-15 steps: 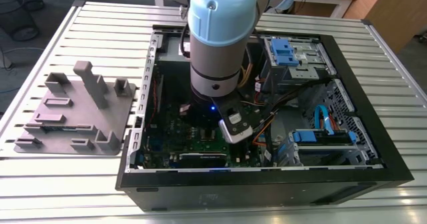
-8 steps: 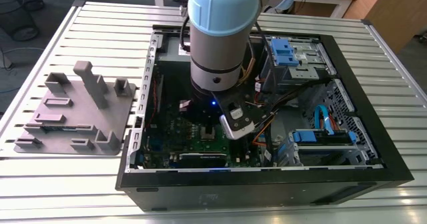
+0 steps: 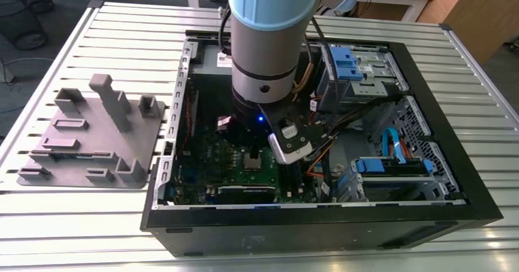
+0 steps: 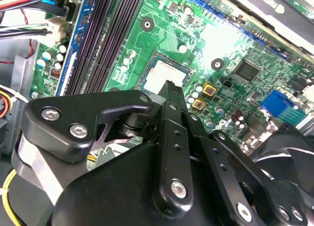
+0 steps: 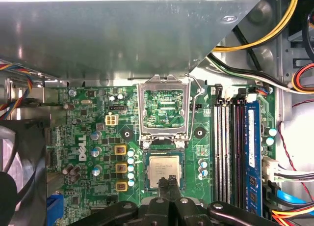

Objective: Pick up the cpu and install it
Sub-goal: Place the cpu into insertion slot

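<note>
The cpu [image 5: 164, 169] lies flat and square in its socket on the motherboard [image 5: 93, 132], inside the open computer case [image 3: 308, 229]. In the exterior view it shows as a pale square [image 3: 254, 162] just below the arm's wrist. The socket's load plate [image 5: 164, 81] stands hinged open on the far side of the socket, so the chip is uncovered and unclamped. That suggests placement is done and locking is not.

The gripper [image 5: 171, 181] hangs over the near edge of the chip. Its two slim fingers are pressed together with no gap and nothing between them. The tips lie on or just above the chip's edge, and I cannot tell whether they touch it. With the fingers closed this way, it looks more like pressing or checking than grasping.

Room is tight. In the first wrist view the memory slots [image 5: 230, 147] run just beside the socket on one side and a cooling fan [image 5: 19, 162] sits well off on the other. The open load plate blocks the far side. In the exterior view, loose cables [image 3: 388, 139] drape to the right of the arm [image 3: 264, 41], and the case walls box it in. Straight up is the freest way out.

A grey fixture plate [image 3: 89, 138] sits on the slatted table [image 3: 121, 35], outside the case on the exterior view's left.
</note>
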`<state>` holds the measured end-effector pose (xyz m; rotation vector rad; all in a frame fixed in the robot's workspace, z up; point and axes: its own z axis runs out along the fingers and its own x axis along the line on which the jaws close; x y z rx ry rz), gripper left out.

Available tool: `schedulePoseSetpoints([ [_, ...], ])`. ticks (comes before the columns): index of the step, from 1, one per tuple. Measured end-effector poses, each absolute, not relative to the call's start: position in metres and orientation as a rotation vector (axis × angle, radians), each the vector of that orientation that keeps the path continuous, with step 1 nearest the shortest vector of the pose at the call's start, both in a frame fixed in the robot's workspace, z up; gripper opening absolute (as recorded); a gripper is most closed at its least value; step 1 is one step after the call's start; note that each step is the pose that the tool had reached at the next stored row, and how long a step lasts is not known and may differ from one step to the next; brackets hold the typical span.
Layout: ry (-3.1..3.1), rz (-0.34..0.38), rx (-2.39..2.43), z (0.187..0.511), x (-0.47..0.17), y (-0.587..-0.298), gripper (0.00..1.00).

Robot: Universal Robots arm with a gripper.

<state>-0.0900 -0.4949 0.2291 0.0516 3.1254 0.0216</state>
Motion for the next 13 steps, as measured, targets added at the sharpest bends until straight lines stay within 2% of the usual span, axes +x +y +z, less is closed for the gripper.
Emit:
schedulePoseSetpoints([
  [13,3.125,0.022,0.052,0.2307,-0.0900,-0.4949,0.11],
])
